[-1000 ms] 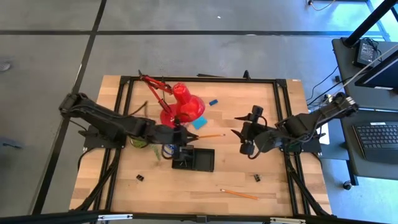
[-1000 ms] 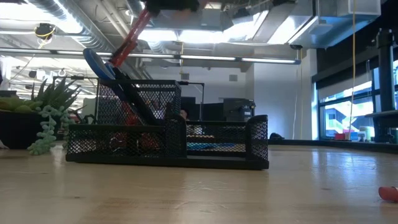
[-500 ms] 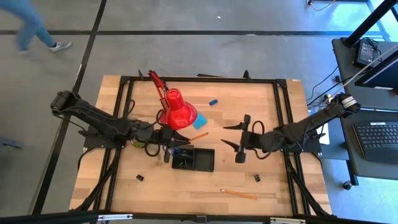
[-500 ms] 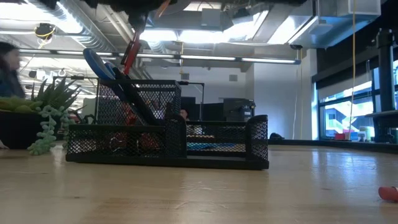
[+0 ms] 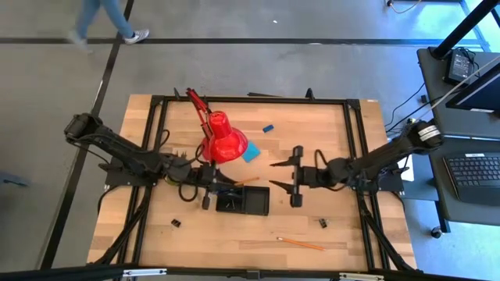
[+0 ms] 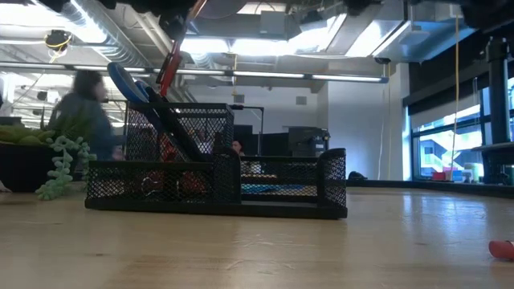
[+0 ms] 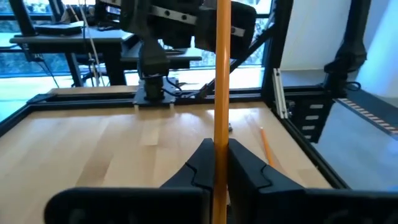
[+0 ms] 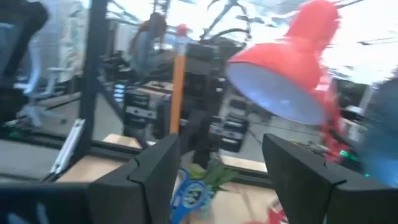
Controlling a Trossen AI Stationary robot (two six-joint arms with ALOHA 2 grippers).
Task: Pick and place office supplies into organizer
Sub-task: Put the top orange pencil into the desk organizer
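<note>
Above organizer (image 5: 243, 200) — left tool (image 7: 216, 163) clamps pencil (image 7: 219, 74) upright.

No readable text, label, brand, number or sign anywhere from where I stand.
</note>
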